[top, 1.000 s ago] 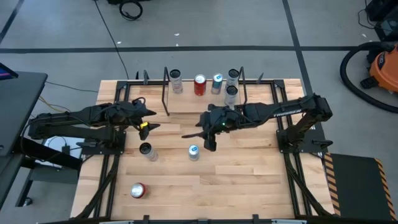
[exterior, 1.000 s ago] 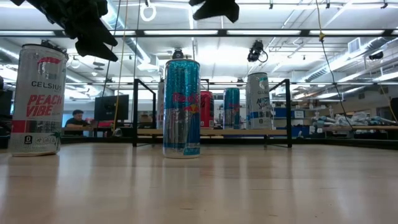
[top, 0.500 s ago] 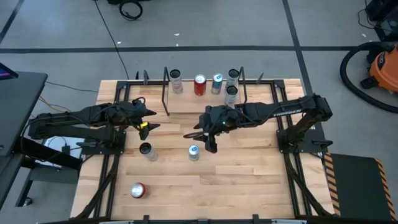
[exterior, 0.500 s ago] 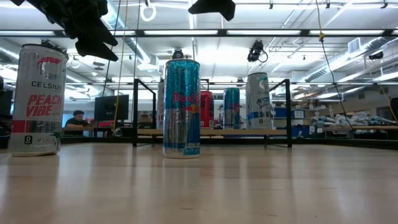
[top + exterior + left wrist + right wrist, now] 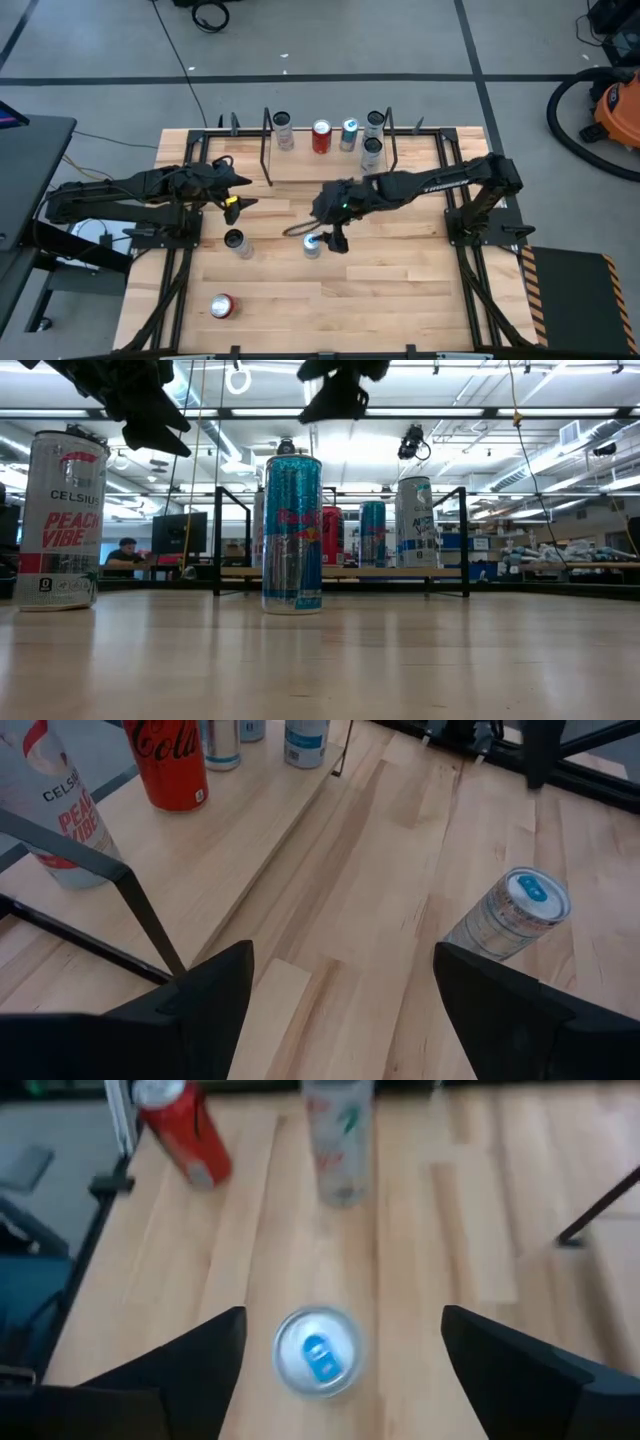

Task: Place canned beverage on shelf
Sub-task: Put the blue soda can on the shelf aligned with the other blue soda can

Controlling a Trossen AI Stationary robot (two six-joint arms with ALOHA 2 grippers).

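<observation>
A slim blue can (image 5: 312, 244) stands upright on the table's middle, also in the low view (image 5: 292, 532). My right gripper (image 5: 312, 237) hovers open above it, slanting down; in the right wrist view the can's top (image 5: 318, 1352) shows between the spread fingers, apart from them. The shelf (image 5: 310, 166), a light-wood board in a black rod frame, stands at the far middle with several cans upright on it. My left gripper (image 5: 236, 197) waits open above the table's left part, with nothing between its fingers.
A white Celsius can (image 5: 236, 242) stands left of the blue can, and a red can (image 5: 221, 305) is near the front left. A bare strip of the shelf board (image 5: 250, 830) lies in front of its cans. Black frame rails run along both table sides.
My right gripper has sunk and gone toward the table's near edge, from beside the blue can to above it, tipping further down. Its fingers have spread wider. The cans have stayed in place.
</observation>
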